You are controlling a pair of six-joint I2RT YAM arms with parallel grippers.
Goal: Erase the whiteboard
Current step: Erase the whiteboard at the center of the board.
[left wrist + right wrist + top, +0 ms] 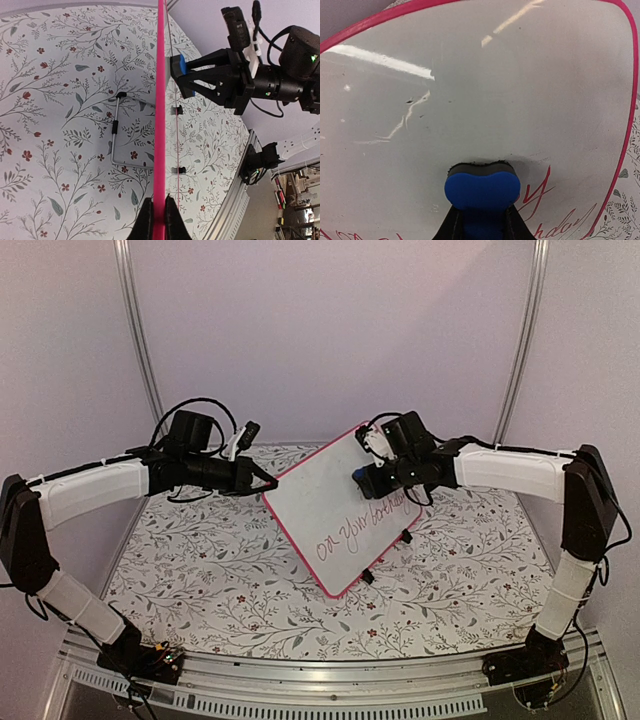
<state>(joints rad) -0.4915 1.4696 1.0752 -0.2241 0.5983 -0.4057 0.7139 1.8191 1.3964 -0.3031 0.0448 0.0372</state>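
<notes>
Above flowered bench [220, 580], mid-view: whiteboard [330, 505] held tilted, long axis running from near centre up toward far right. Left jaws clamped on pink frame at board's left corner. Right jaws clamped on blue eraser [481, 189], felt against board face. Red handwriting [365, 525] lies just below eraser, along lower edge. Right arm nearer to it.

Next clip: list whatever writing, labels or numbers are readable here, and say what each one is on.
"on your": red handwriting on the whiteboard, readable in the top view.
A third word follows and looks like "birthday", but it is too scrawled to be sure.
The right wrist view shows only fragments of the red strokes beside the blue eraser, with "hday" readable among them.
There are no other labels, brands or numbers in any view.
</notes>
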